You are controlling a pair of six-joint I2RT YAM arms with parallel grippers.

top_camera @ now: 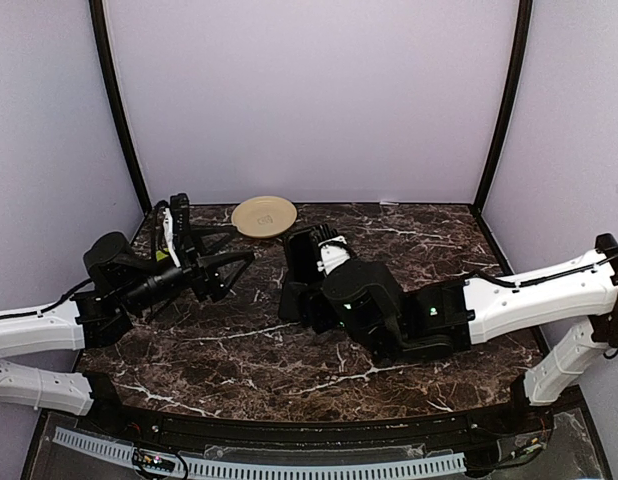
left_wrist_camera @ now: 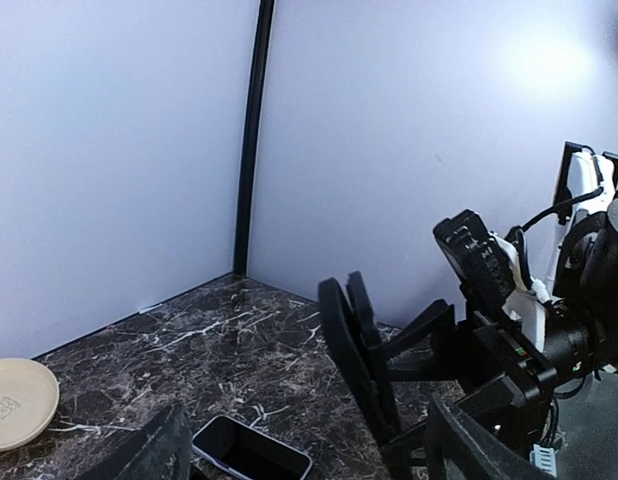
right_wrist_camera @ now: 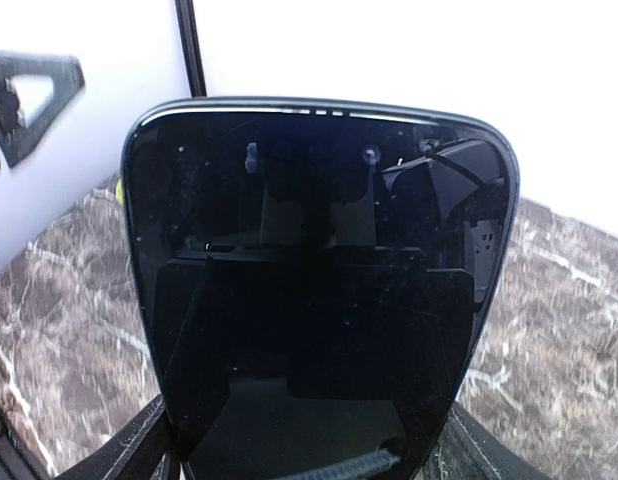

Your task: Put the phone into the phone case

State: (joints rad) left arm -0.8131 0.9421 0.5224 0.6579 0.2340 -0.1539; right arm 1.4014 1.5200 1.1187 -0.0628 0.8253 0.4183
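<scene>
Below spread left hand [top_camera: 227, 270], case [left_wrist_camera: 251, 455] was laid flat on bench [top_camera: 409, 350]; phone [right_wrist_camera: 319, 290] was gripped upright by right hand [top_camera: 302, 278], just rightward.

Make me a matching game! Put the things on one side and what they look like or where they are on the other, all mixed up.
Things:
1 plate
2 phone
3 left gripper
4 table

Descriptions:
A open, holding nothing
B dark marble
C beige, at the back
D held in the right gripper

Pairs: 1-C, 2-D, 3-A, 4-B
</scene>
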